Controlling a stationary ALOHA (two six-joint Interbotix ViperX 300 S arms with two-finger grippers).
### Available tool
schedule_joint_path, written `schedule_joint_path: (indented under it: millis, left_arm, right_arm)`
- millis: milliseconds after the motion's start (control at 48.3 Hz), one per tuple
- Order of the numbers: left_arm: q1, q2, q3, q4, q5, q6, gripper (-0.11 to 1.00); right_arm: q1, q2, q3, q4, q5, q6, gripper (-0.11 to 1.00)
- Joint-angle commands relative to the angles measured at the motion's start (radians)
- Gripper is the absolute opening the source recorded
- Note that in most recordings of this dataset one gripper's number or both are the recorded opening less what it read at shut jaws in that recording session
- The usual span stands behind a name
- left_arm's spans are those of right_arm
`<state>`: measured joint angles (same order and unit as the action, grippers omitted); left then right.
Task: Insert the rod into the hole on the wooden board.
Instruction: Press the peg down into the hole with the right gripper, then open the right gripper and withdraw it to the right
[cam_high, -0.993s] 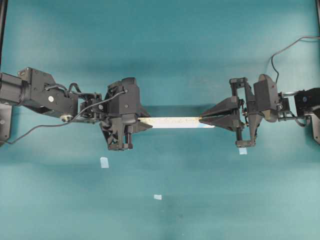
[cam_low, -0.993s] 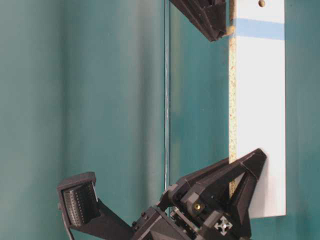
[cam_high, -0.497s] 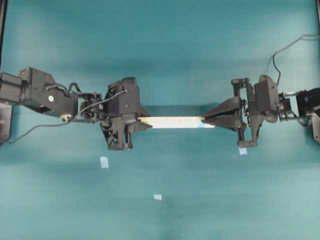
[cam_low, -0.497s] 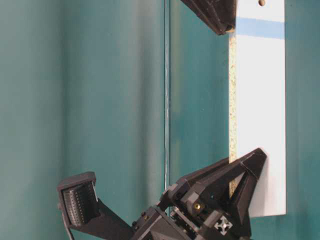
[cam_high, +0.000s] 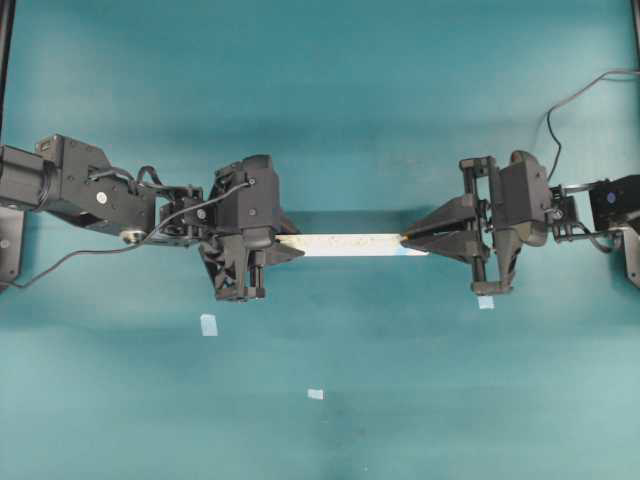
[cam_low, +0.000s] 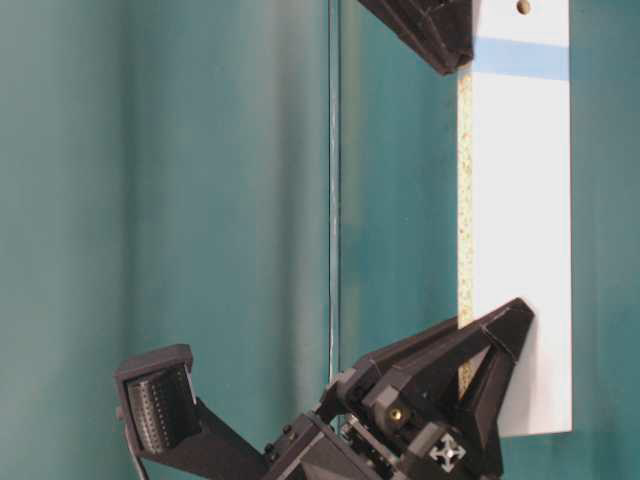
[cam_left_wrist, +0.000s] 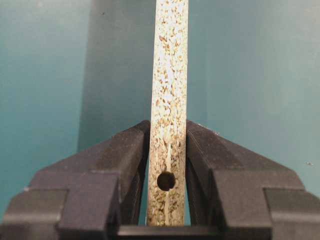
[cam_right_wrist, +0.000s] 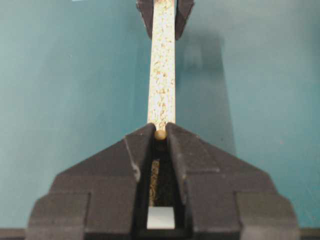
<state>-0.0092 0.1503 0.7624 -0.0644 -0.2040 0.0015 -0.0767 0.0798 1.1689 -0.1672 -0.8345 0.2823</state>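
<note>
One rod (cam_right_wrist: 160, 134), tiny and cream, sits pinched at the very tips of the right gripper (cam_right_wrist: 160, 131), its rounded end facing the camera in the right wrist view. Right behind it runs the speckled edge of the wooden board (cam_right_wrist: 162, 65), straight up the frame to the left gripper (cam_right_wrist: 163, 11) at the top.

From overhead, the wooden board (cam_high: 350, 245) lies level across the middle, long axis left to right, the left gripper (cam_high: 290, 246) clamped on its left end and the right gripper (cam_high: 410, 240) closed on the rod at its right end. So the right arm is the one at the business end; the left just steadies.

A hole (cam_low: 523, 7) shows at the top of the table-level view, just beyond a light-blue band (cam_low: 520, 58) across the board's white face, with the right gripper (cam_low: 452, 60) touching or nearly touching the board's edge beside that band. The rod itself is hidden there. Judging from this, the rod is at the hole in the board's edge, already going in.

Below is bare teal counter (cam_high: 320, 100), a few pale tape squares (cam_high: 208, 324) well apart, plenty of room.

The left wrist view shows the other hole (cam_left_wrist: 166, 181) between the left gripper's fingers.
</note>
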Motion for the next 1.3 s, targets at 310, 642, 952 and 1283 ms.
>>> schedule_joint_path:
  millis: [310,642,952,1283]
  left_arm:
    - [-0.002,-0.015,-0.002,0.002,0.0,0.002,0.32]
    - [-0.002,-0.017,-0.006,0.002,0.0,0.002,0.32]
    - [0.0,-0.015,-0.003,0.002,0.0,0.003,0.32]
    - [-0.002,-0.015,-0.003,0.002,0.0,0.003,0.32]
  right_arm:
    - [0.0,-0.092,-0.011,-0.002,0.236,0.008,0.11]
    - [0.005,-0.106,-0.02,-0.002,0.259,0.011,0.11]
    - [0.017,-0.167,-0.044,-0.002,0.333,0.006,0.85]
    - [0.017,-0.273,-0.044,-0.002,0.385,0.006,0.85]
